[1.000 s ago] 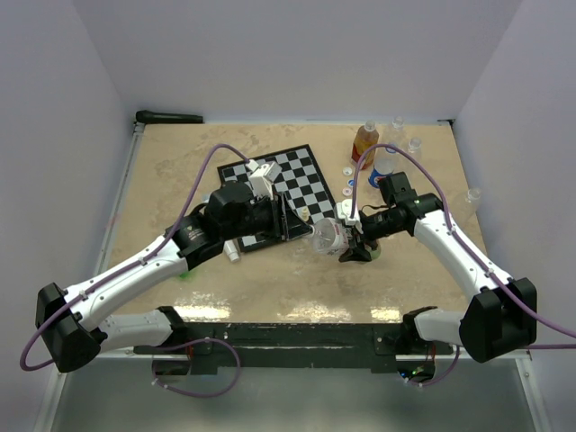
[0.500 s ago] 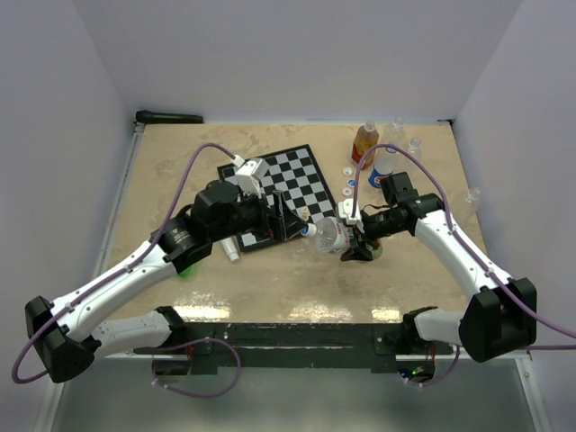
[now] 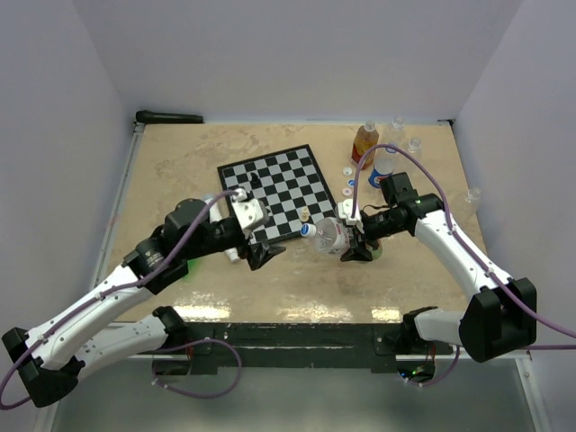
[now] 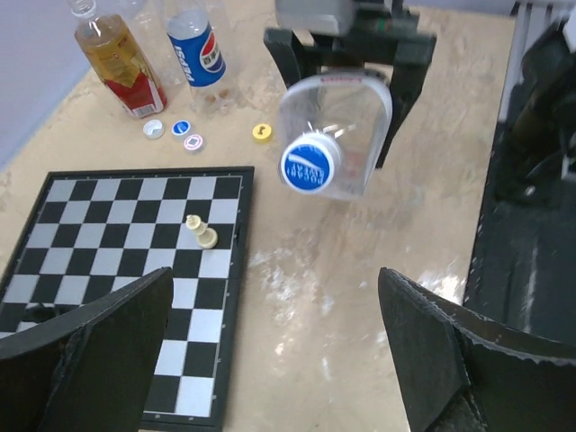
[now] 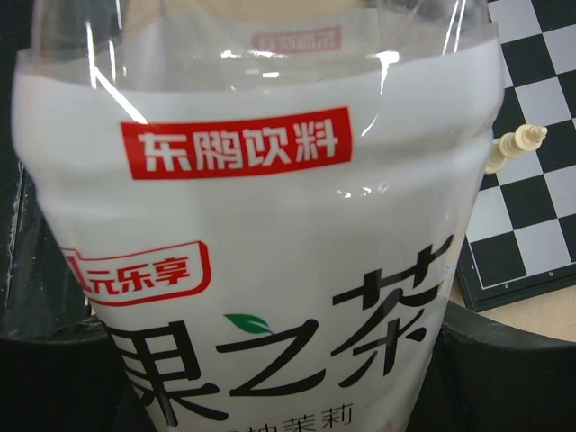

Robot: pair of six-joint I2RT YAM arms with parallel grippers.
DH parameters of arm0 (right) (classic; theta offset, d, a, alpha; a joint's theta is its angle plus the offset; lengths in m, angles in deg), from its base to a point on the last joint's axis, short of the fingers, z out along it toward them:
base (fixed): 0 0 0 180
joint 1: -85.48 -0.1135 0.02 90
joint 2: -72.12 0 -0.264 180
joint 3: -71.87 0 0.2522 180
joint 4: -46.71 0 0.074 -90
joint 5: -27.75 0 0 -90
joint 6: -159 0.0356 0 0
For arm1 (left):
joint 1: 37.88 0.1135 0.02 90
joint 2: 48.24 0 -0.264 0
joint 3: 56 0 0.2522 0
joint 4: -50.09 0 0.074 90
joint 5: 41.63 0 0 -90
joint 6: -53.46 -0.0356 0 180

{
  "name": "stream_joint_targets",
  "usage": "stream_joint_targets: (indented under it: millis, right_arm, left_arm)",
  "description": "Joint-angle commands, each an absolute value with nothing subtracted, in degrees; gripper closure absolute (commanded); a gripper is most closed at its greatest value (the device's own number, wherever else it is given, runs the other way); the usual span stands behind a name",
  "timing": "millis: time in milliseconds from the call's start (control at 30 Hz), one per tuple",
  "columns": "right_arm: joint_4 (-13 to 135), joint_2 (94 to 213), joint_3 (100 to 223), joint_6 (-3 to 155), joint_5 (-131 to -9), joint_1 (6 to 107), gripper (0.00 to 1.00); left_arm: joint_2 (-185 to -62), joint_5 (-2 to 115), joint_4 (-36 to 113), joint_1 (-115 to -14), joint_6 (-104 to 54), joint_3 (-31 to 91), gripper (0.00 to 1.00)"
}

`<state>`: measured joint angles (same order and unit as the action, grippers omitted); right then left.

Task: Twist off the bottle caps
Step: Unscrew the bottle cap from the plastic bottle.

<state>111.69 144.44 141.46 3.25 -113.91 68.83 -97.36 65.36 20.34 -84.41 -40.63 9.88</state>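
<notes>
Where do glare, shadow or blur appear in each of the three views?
Top external: sharp and evenly lit, pale sheen on the table near its front edge. Left wrist: white glare on the table below the bottle; its own fingers dark and soft. Right wrist: bottle fills the frame, bright streaks on its clear plastic.

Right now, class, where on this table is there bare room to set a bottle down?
Bare: the far-left table between the chessboard and the left wall; also the strip between the held bottle and the near edge. Crowded: the far-right corner, with standing bottles and loose caps, and the middle, where the right gripper grips that bottle near the open left gripper.
</notes>
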Motion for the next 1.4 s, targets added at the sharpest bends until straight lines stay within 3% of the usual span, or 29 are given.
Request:
stream_joint_targets:
  millis: [0,567,800,1067,1367]
  right_arm:
    - [111.97,144.02,141.44,2.29,-114.46,68.95,0.81]
    - [112.85,144.55,141.62,1.24,-114.9,69.04,0.81]
    - [113.02,144.72,141.62,1.15,-114.9,68.95,0.81]
    - [113.11,144.63,141.62,0.98,-114.99,68.95,0.81]
    - [113.11,144.81,141.62,0.97,-114.9,68.95,0.81]
  left_arm:
    - [-95.26,69.63,24.36,-84.29,-59.29,5.15,0.0]
    - [-104.31,78.34,40.45,-84.2,-61.59,1.88,0.03]
    - [-109.58,83.34,45.11,-84.2,-58.69,3.64,0.16]
    - [-114.07,86.69,43.97,-84.29,-57.02,7.42,0.46]
    - [-112.4,87.48,45.03,-84.29,-55.78,7.07,0.5]
